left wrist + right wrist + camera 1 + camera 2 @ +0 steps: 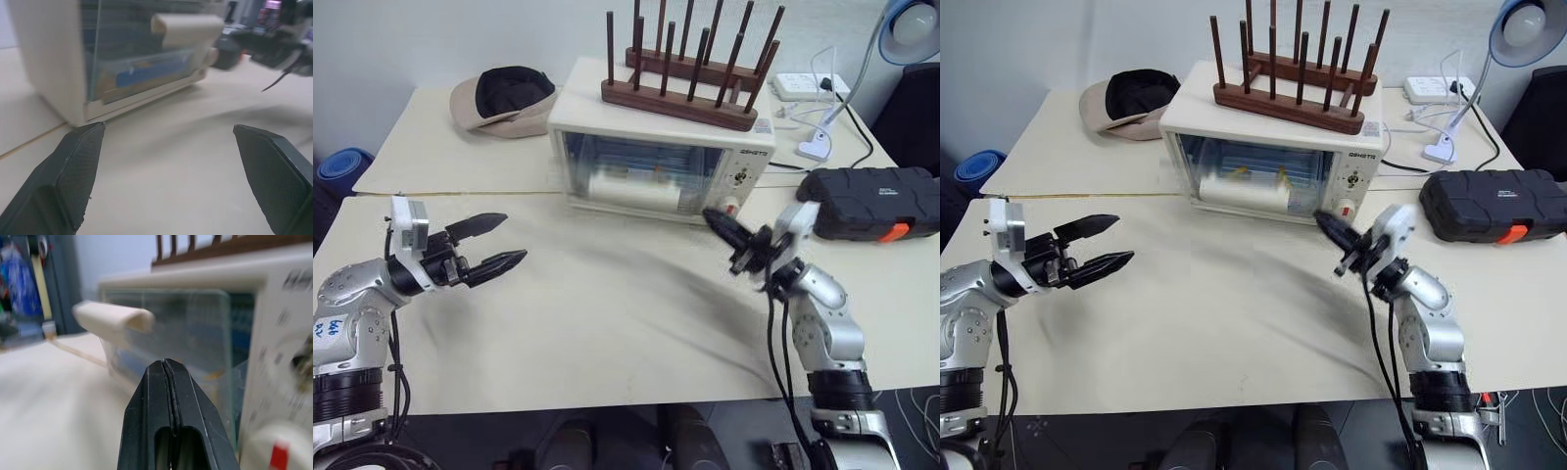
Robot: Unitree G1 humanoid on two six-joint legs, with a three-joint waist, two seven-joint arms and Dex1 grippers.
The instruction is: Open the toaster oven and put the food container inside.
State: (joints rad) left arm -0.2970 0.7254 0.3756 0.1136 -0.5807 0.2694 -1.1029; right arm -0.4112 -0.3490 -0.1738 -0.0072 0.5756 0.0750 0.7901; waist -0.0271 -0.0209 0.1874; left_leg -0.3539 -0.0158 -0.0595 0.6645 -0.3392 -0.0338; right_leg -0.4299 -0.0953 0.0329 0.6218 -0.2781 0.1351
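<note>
Left tool (499,245) spread, toaster oven (661,147) lettering unreadable

Beyond the left end effector (514,242), the food container (142,76) is a blurred blue shape behind the toaster oven (661,147) glass; its contents cannot be told. By the right end effector (168,377), the oven's knobs (305,360) smear, cut off by the frame edge.

Food container (1255,168) inside toaster oven (1278,157); door ajar; wooden rack (1295,86) on top.
</note>
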